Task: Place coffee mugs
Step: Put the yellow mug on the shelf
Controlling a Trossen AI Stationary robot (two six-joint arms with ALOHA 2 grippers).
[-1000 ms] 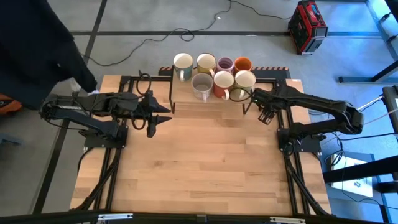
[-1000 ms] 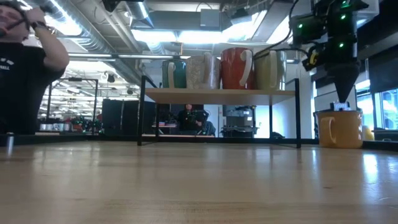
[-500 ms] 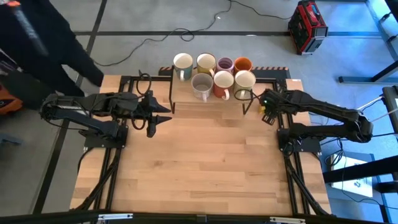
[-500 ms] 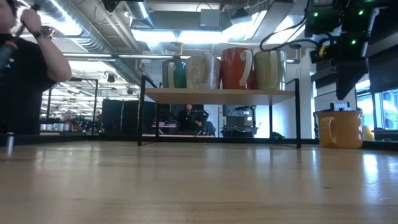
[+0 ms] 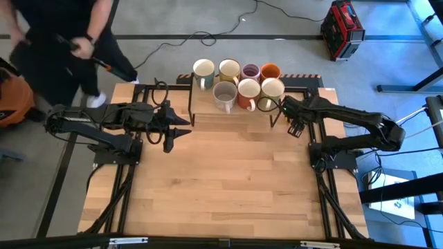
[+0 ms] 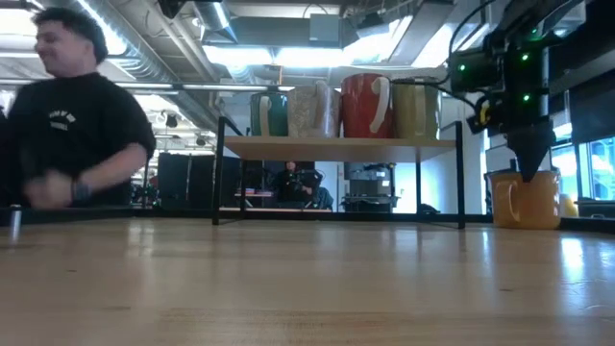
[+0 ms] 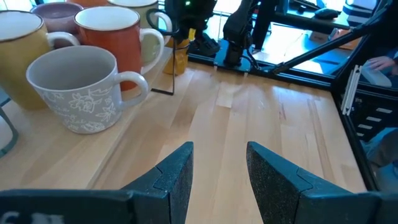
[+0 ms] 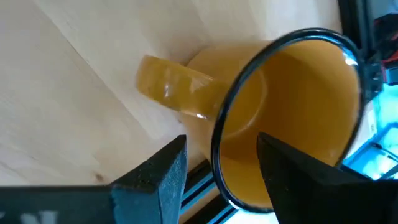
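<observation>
**Right gripper back over the yellow mug**

Since half a second ago the right gripper [image 5: 293,124] has swung back toward the rack, hanging directly above the yellow mug [image 6: 524,198], which stands upright on the table [image 5: 228,180] just right of the rack [image 5: 190,104], near the table's right edge. Its fingers [image 8: 155,174] are spread, one either side of the mug's rim in the right wrist view, not touching it; the handle [image 8: 171,84] sticks out sideways. A person [image 5: 62,41] has moved too, now standing at the table's far left corner.

Seven other mugs sit on the rack's shelf in two rows: teal [image 5: 203,70], yellow [image 5: 229,68], purple [image 5: 250,70] and orange [image 5: 270,70] behind; grey [image 5: 224,93], red-orange [image 5: 248,90] and white [image 5: 272,88] in front, packed close together.

Left gripper [image 5: 181,127] waits above the table's left side, pointed at the rack, its fingers [image 7: 177,171] parted and holding nothing.
</observation>
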